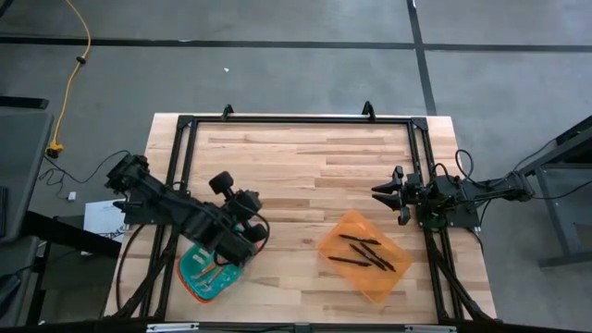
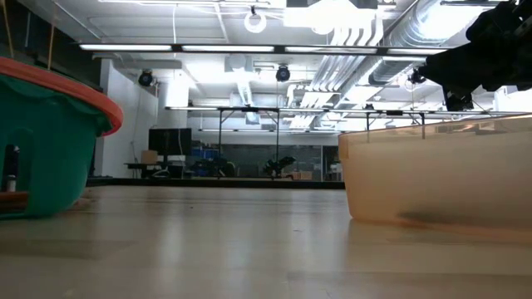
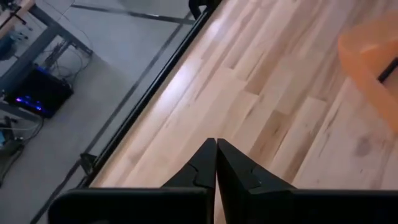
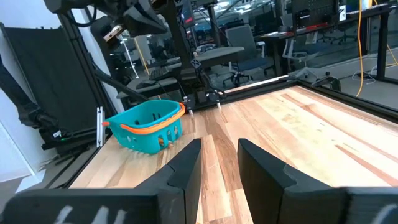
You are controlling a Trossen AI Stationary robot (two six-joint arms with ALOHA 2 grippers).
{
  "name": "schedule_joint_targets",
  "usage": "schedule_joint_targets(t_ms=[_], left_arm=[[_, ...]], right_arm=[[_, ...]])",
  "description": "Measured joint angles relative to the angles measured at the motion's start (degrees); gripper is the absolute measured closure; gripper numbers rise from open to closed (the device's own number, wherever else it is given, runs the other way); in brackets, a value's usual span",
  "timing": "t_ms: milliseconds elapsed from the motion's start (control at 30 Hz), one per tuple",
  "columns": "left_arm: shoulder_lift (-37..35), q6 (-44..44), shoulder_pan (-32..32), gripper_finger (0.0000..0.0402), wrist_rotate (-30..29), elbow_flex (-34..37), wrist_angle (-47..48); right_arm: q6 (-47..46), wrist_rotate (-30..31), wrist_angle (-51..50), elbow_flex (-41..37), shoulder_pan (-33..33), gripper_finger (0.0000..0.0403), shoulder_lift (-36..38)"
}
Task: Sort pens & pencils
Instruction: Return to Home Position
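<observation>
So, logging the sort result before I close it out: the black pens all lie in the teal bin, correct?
Not quite. The high view shows the black pens lying in the orange bin, not in the teal bin.

- In the high view, even, diffuse light falls from overhead on the wooden table point(image 1: 305, 157). Shadows under the arms are short and soft, and the pens point(image 1: 363, 252) stand dark against the orange bin point(image 1: 347, 273).
- In the low view the ceiling strip lights point(image 2: 208, 47) burn white, and the tabletop carries their pale sheen.
- There the teal bin point(image 2: 41, 149) and the orange bin, close to the lens, look soft. The orange wall glows translucent, with a dim shadow along its base.
- In the left wrist view a bright glare patch lies on the planks near the table's edge. The left gripper point(image 3: 216, 143) is flat black, without detail.
</observation>
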State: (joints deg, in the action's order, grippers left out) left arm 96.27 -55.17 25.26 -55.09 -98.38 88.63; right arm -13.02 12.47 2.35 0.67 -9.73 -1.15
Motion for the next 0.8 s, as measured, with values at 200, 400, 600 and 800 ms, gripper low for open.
schedule_joint_targets(t_ms=[200, 400, 600, 800], left_arm=[[-0.02, 10.1, -4.47, 0.04, 4.54, 4.24, -8.89], [0.04, 26.6, -9.42, 0.0401, 17.54, 6.55, -21.03], [-0.93, 36.85, -11.62, 0.0401, 23.99, 6.57, -29.81], [-5.71, 38.39, -14.31, 0.0401, 26.41, 12.07, -35.75]], right_arm=[[0.01, -0.01, 0.0, 0.0, 0.0, 0.0306, 0.0], [0.01, -0.01, 0.0, 0.0, 0.01, 0.0306, 0.0], [0.0, 0.0, 0.0, 0.0, 0.02, 0.0306, 0.0], [0.02, -0.01, 0.0, 0.0, 0.0, 0.0306, -0.02]])
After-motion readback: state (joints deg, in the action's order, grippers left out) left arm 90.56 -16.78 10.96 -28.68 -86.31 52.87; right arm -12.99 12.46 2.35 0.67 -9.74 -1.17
